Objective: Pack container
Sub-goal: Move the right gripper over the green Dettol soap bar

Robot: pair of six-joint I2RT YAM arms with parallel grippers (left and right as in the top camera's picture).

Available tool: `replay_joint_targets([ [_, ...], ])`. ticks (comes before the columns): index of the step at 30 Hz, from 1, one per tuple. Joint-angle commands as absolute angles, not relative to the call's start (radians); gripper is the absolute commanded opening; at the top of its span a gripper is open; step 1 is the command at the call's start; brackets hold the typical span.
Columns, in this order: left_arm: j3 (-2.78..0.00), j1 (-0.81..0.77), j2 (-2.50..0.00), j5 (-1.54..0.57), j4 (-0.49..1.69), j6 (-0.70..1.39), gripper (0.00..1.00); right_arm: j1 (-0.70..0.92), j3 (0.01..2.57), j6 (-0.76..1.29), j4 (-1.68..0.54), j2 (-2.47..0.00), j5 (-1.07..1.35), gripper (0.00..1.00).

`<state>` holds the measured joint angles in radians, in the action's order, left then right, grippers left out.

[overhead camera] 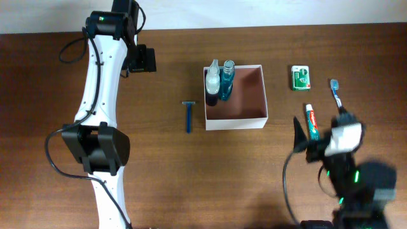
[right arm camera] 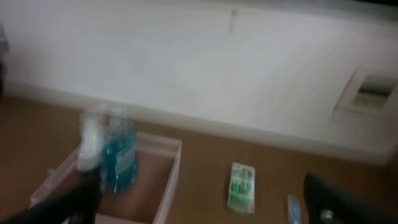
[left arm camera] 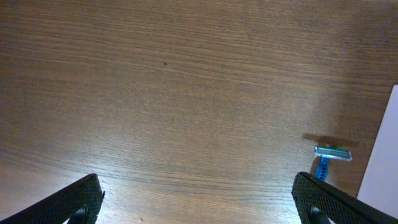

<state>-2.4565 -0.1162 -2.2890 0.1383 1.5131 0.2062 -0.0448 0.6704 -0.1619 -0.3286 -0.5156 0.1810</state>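
The container (overhead camera: 235,123) is a square white-walled box with a pinkish-brown inside, at the table's middle. A white spray bottle (overhead camera: 212,79) and a blue bottle (overhead camera: 227,77) stand in its left part. A blue razor (overhead camera: 188,116) lies left of it. A green packet (overhead camera: 301,77), a toothbrush (overhead camera: 335,92) and a toothpaste tube (overhead camera: 311,121) lie to its right. My right gripper (overhead camera: 320,128) is open and empty over the toothpaste. Its blurred view shows the container (right arm camera: 169,180), the packet (right arm camera: 241,186) and the toothbrush head (right arm camera: 293,208). My left gripper (overhead camera: 143,60) is open and empty at the far left.
The left wrist view shows bare wood between the open fingers (left arm camera: 199,208), the razor (left arm camera: 329,155) at the right and a strip of the container's white wall (left arm camera: 382,168). A pale wall runs behind the table (right arm camera: 217,74).
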Motion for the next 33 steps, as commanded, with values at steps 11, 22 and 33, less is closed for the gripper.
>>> replay_joint_targets([
  [11, -2.449, -0.110, -2.291, 0.146, 1.533, 0.216, 0.99, -0.112, 1.833, -0.255, -1.223, -1.467, 0.169, 0.99],
  [22, -2.449, -0.110, -2.291, 0.146, 1.540, 0.216, 0.99, -0.119, 2.027, -0.255, -1.404, -1.842, 0.173, 0.99],
  [33, -2.449, -0.110, -2.291, 0.146, 1.529, 0.216, 0.99, -0.154, 2.028, -0.253, -1.277, -2.067, 0.172, 0.99],
])
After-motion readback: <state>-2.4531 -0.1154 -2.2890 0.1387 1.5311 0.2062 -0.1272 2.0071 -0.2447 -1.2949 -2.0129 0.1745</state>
